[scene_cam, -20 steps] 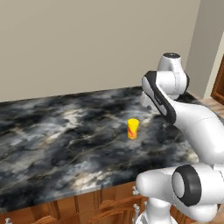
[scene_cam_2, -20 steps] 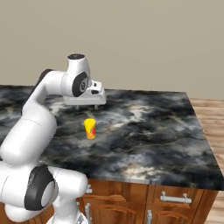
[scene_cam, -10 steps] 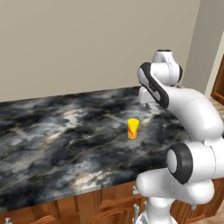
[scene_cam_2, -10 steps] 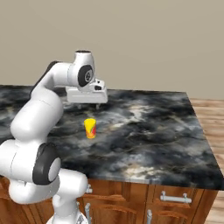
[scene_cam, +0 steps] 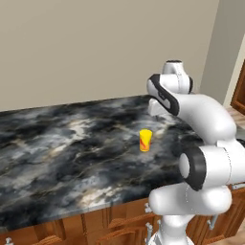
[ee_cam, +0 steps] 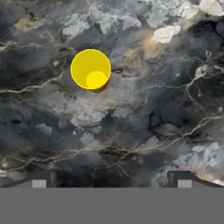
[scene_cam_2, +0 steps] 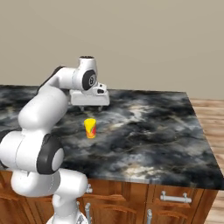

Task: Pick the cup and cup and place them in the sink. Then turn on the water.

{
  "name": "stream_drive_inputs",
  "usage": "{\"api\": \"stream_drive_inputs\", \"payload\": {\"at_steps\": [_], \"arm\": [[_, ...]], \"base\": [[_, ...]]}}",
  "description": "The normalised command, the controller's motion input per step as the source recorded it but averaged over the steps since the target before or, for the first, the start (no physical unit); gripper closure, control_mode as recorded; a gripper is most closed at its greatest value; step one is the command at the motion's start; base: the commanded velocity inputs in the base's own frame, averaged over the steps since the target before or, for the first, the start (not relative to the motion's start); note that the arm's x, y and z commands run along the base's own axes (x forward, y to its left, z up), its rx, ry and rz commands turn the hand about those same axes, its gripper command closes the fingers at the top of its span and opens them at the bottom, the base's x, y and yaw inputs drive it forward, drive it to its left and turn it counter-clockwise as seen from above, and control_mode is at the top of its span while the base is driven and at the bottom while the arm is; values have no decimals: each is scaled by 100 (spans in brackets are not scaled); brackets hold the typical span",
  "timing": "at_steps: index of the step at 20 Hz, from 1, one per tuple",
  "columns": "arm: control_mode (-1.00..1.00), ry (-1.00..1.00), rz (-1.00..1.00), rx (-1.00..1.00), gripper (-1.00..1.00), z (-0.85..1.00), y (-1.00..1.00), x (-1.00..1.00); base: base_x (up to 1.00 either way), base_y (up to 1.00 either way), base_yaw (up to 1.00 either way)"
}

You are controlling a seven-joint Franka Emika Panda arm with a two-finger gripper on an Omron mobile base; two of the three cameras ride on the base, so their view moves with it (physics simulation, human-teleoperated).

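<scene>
Open pincer (ee_cam: 111, 178) — tips cropped — above yellow cup (ee_cam: 90, 69).

The white arm rose from its base, bent at a dark elbow joint, and reached forward with its wrist turned so the hand pointed straight down. The gripper (scene_cam_2: 90, 107) hung empty, its jaws spread wide, the two dark fingertips (ee_cam: 40, 180) standing far apart in the hand view.

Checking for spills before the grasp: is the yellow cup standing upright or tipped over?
Upright. The yellow cup stands on its narrow base on the marble counter; the hand view looks straight down into its round open mouth.
</scene>
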Motion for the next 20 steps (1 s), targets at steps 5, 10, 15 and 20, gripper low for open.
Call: {"api": "stream_drive_inputs", "payload": {"at_steps": [5,10,15,20], "arm": [[-100,0,0,0,-100,-26,0,25],[-100,0,0,0,-100,-22,1,28],[-100,0,0,0,-100,-10,3,24],[-100,0,0,0,-100,-16,1,27]], "base": [[0,0,0],[0,0,0],[0,0,0],[0,0,0]]}}
